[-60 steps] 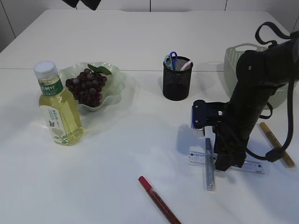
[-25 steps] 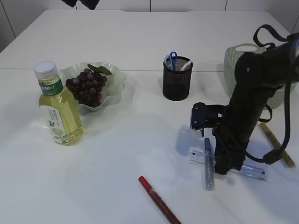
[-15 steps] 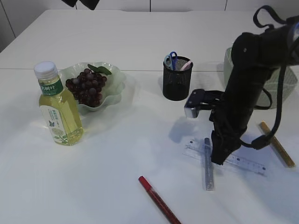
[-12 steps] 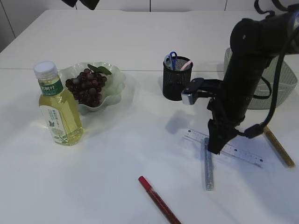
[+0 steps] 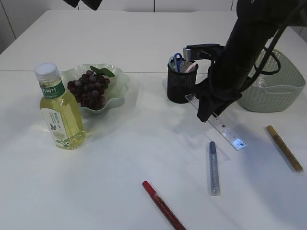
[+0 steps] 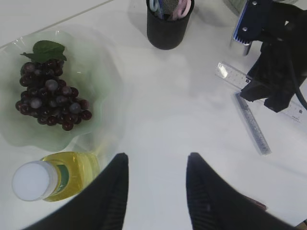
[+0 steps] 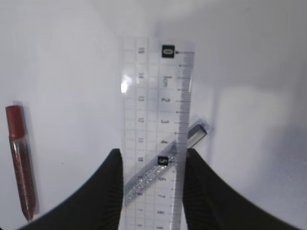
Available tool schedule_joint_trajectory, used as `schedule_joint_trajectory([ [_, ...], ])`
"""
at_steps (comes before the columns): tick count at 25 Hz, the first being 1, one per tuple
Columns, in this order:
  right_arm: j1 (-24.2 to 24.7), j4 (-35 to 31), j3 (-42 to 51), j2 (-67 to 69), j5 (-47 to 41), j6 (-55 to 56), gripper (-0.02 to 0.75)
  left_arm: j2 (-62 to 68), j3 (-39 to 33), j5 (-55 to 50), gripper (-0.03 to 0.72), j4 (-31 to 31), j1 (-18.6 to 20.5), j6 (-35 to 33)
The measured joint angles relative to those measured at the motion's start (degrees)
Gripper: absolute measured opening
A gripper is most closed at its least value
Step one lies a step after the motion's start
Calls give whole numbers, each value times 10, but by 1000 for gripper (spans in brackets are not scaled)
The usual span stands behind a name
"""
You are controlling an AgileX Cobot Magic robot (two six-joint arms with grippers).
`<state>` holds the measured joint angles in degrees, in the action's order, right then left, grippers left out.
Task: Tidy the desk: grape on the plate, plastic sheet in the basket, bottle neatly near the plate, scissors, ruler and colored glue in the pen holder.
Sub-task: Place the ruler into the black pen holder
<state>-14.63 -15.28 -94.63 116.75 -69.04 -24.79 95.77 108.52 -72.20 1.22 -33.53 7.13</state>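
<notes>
Ruler (image 5: pixel 221 125) is off the surface (image 5: pixel 144 158), clear plastic, tilted, pinched edge-to-edge by my right end effector (image 7: pixel 149 191); its free end hangs low toward the silver glue stick (image 5: pixel 214 167), w/ the far end near the pen holder (image 5: pixel 182 81). In the wrist view I see the ruler (image 7: pixel 156 129) running straight out between the fingers (image 7: pixel 103 187), silver stick crossing beneath it, red glue stick (image 7: pixel 20 160) off to one side. Pen holder already has scissors (image 5: pixel 175 61) in it. Basket (image 5: pixel 273 86) sits behind the arm, gold glue stick (image 5: pixel 284 147) in front of it. Grapes (image 5: pixel 89 89) on the plate (image 5: pixel 120 81), bottle (image 5: pixel 58 109) upright beside it. My left end effector (image 6: pixel 156 191) hovers over that side, spread apart, nothing in it.
</notes>
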Motion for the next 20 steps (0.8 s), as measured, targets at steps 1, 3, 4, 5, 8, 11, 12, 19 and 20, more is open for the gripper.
schedule_joint_trajectory([
  [1, 0, -1, -3, 0, -1, 24, 291, 0, 0, 0, 299, 0, 0, 0],
  [3, 0, -1, -5, 0, -2, 72, 291, 0, 0, 0, 299, 0, 0, 0],
  [4, 0, -1, -5, 0, -3, 98, 291, 0, 0, 0, 299, 0, 0, 0],
  [5, 0, 2, -5, 0, -3, 121, 291, 0, 0, 0, 299, 0, 0, 0],
  [8, 0, 24, -5, 0, 5, 175, 291, 0, 0, 0, 299, 0, 0, 0],
  [11, 0, 41, -5, 0, 28, 199, 291, 0, 0, 0, 299, 0, 0, 0],
  [12, 0, 44, -5, 0, 30, 203, 291, 0, 0, 0, 299, 0, 0, 0],
  [19, 0, 48, 3, -10, 54, 216, 291, 0, 0, 0, 299, 0, 0, 0],
  [20, 0, 48, 13, -19, 63, 216, 291, 0, 0, 0, 299, 0, 0, 0],
])
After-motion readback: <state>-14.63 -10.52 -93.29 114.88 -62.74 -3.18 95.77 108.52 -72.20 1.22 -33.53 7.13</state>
